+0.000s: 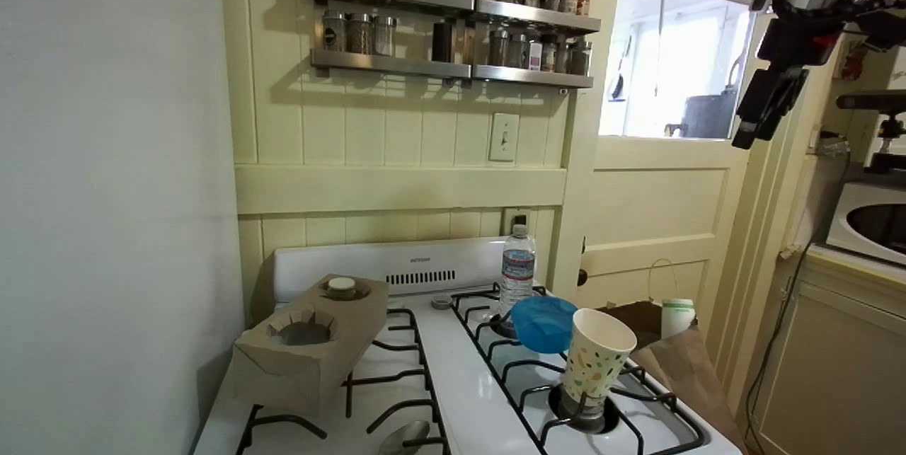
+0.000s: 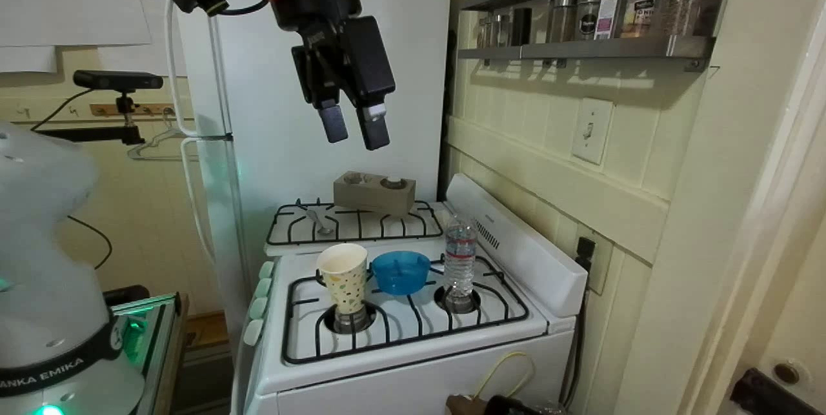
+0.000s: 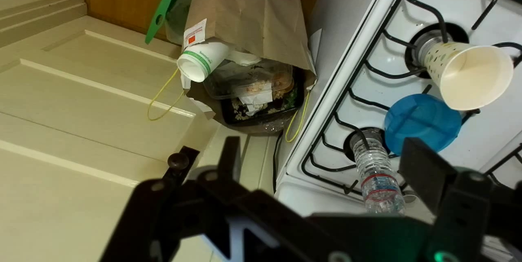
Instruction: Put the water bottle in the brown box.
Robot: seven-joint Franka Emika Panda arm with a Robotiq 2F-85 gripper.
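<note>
Tool (image 2: 355,128) inspected: jaws stand wide apart, nothing held, poised high above the stove (image 2: 387,379) and well apart from everything on it. Step in hand judged to be the approach; grasp not yet made. In the wrist view the water bottle (image 3: 377,176) lies off-centre between the jaws; recommend centring on it before descent. Bottle stands upright over a burner (image 2: 458,304), near the backguard (image 2: 529,266) and just beside a blue bowl (image 2: 401,273); jaws should be turned so that neither is struck, with room left for the paper cup (image 2: 344,273). Advise closing around the label band (image 2: 461,247), gently, as thin plastic is likely to buckle, then lifting straight up. Destination, the brown box (image 2: 373,199), sits across the stove; a pale-capped item (image 1: 342,288) occupies part of its top, so the other hole (image 1: 304,332) appears the better target, its inside not made out. Lower upright and release only once seated, since the box may tip
</note>
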